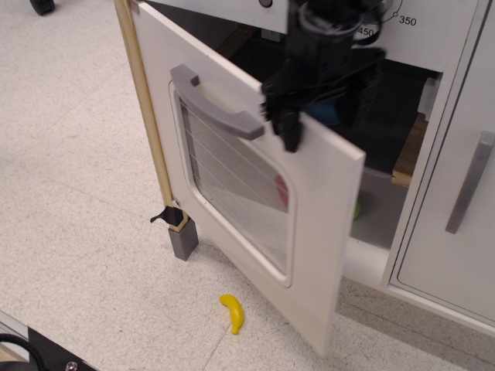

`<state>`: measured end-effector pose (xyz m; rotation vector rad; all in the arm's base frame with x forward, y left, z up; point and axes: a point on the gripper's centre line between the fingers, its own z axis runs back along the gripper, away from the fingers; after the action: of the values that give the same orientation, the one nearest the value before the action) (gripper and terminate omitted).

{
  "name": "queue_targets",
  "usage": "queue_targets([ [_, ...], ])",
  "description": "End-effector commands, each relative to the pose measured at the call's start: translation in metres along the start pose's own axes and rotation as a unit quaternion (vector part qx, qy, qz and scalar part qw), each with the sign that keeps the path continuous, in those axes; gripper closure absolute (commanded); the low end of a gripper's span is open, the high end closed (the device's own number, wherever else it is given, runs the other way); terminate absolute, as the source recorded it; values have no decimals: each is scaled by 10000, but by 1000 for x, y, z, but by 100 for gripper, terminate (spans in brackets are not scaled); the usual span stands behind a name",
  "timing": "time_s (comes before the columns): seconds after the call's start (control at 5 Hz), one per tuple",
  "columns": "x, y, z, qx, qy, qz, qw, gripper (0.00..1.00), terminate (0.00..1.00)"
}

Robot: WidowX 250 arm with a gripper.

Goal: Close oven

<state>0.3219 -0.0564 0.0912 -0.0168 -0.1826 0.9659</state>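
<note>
The white oven door [313, 209] stands about half open, swung out from its left hinge. It has a grey bar handle [216, 103] and a rounded, wire-lined window [232, 182]. Behind it the dark interior [394, 108] shows, with part of a blue plate [331, 113]. My black gripper [317, 104] is at the door's top free edge, just right of the handle. One finger [291, 133] lies against the door's outer face and the other shows above its top edge, on the inner side. The jaws look open and hold nothing.
A yellow toy banana [232, 313] lies on the floor below the door. A plain white cabinet door with a vertical grey handle [470, 182] is at the right. A wooden side post [143, 116] stands at the hinge side. A red toy [282, 193] shows through the window.
</note>
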Motion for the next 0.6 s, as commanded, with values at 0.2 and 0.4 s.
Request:
queue_targets([
  [0.2,-2,-15,61,-791,-589,-597,9933,0,0],
  [0.4,-13,8,69,-652,-559,-1479,9853,0,0],
])
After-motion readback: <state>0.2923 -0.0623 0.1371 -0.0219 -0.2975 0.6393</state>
